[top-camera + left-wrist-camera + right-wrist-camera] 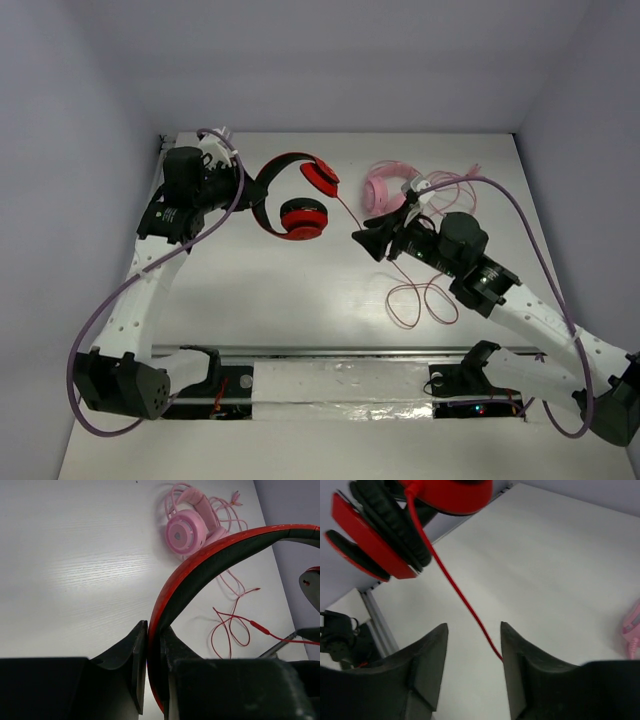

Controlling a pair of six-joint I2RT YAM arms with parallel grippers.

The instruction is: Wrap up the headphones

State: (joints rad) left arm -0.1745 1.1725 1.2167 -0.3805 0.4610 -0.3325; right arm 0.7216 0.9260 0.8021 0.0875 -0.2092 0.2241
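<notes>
Clamping the headband (pixel 200 565), the left hand (pixel 151 630) is pressed together on the red headphones (pixel 300 200), held above the desk (pixel 330 300) at its rear. The right hand (pixel 474 627) stands spread, with the red cable (pixel 452 587) running unpinched between its fingers (pixel 427 670). Recommended: close on the cable near the cup (pixel 455 492) and wind under light tension, clear of the pink headphones (pixel 385 188).

Left fingers (pixel 131 656) tight, right fingers (pixel 427 666) apart
</notes>
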